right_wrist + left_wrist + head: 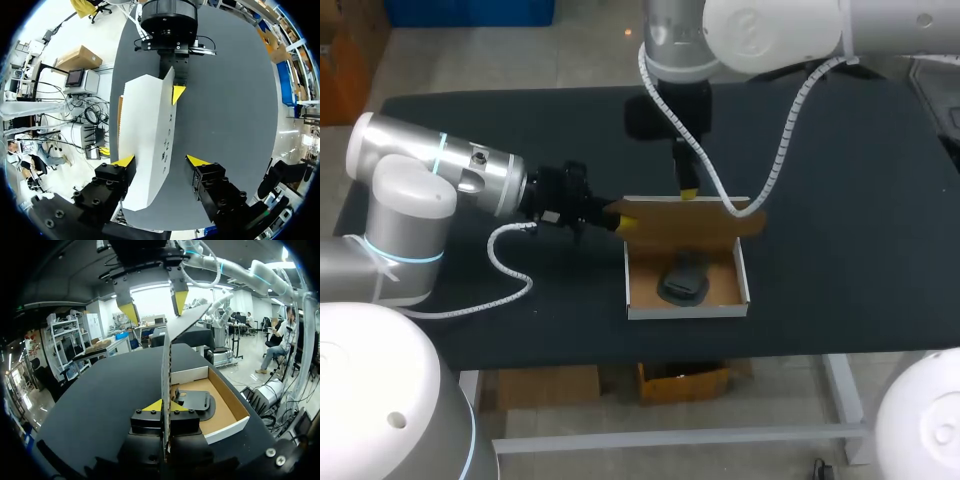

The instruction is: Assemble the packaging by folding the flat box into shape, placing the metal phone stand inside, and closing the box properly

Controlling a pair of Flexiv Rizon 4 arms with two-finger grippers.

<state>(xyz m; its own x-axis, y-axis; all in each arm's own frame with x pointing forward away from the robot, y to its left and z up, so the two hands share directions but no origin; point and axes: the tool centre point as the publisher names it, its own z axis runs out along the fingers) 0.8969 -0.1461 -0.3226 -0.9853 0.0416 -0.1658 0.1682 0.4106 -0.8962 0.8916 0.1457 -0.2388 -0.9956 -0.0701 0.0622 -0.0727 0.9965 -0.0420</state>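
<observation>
The cardboard box [638,290] lies open on the black table, the dark metal phone stand [684,280] inside it. Its lid [692,220] stands upright along the far wall. My left gripper [623,222] is shut on the lid's left end; in the left wrist view its yellow tips [166,406] pinch the lid [167,365] edge-on, with the stand [195,401] in the box [227,412] beside it. My right gripper [688,190] hangs over the lid's top edge. It is open [161,161], straddling the white lid [147,135], one finger [198,161] clear of it.
The black table [840,200] has bare surface to the right of the box and behind it. The box sits close to the table's front edge [720,352]. My left arm [430,170] lies low across the table's left part.
</observation>
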